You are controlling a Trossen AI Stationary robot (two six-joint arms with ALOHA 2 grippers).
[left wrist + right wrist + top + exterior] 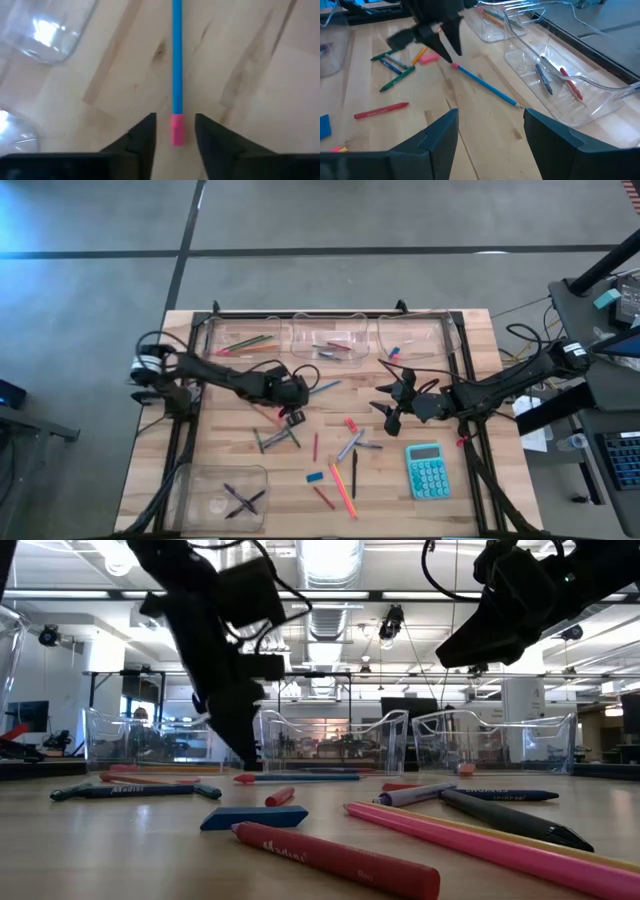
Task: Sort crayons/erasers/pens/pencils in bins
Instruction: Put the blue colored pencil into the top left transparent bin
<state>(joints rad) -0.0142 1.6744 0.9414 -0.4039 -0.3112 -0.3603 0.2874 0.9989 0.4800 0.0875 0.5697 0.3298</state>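
Blue pencil (pixel 177 55) flat on surface (pixel 230 450), pink eraser end between left pincer (pixel 175 131) open fingers, tip toward bins (pixel 325 337). Right pincer (pixel 490 131) open, mid-surface.

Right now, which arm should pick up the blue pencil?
Left. Its gripper already straddles the blue pencil's pink eraser end, jaws open either side. The right gripper hovers farther off, open and empty.
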